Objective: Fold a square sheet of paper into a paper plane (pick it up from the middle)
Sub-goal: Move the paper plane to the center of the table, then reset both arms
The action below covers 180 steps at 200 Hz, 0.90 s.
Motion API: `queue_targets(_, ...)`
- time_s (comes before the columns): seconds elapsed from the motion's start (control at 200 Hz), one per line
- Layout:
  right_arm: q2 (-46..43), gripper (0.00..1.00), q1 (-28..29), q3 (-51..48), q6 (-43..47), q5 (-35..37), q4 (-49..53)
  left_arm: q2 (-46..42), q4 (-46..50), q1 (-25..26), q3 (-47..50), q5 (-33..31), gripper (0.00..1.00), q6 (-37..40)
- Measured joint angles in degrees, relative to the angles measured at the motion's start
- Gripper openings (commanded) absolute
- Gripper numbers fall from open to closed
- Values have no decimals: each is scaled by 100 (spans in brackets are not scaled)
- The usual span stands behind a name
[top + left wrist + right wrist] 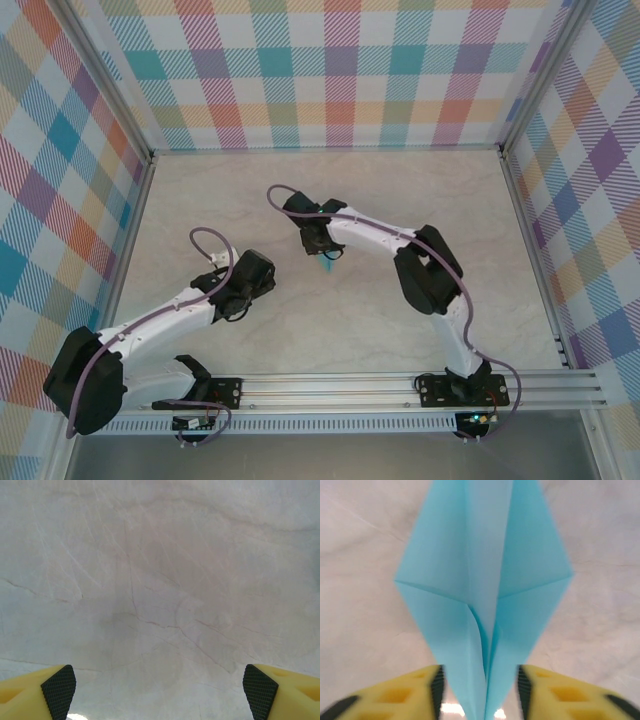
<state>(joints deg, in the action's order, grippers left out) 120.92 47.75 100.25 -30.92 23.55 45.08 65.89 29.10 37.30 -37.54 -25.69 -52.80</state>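
Cyan paper, a sliver of the paper plane (327,264), peeks from under the right gripper (322,250) just above the centre of the top view, well apart from the left arm at lower left. In the left wrist view, the left gripper (160,692) hangs wide open over bare marbled table (150,555). The right wrist view has the folded dart mid-frame, 2 wings creased, its keel between parted jaws that seem not to pinch it. Folding looks finished; only backing away remains.
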Motion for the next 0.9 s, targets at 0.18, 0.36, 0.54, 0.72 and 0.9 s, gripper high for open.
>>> queue_targets(0.18,-1696,82,-98,-695,79,2,-284,-39,251,-4,-481,-376,91,326)
queue_targets(0.36,-3091,100,-638,-1860,190,376,-776,-212,225,-142,-798,-748,97,1078)
queue_targets(0.54,-4207,100,-1578,-3329,463,887,-1314,-603,-144,-590,-750,-1134,100,1919)
queue_targets(0.72,-5182,100,-2551,-4861,789,1287,-2295,-957,-1130,-1292,-26,-1364,100,2645)
queue_targets(0.9,-5416,100,-3414,-6216,1294,1447,-3458,-1014,-2074,-2129,765,-986,100,3547)
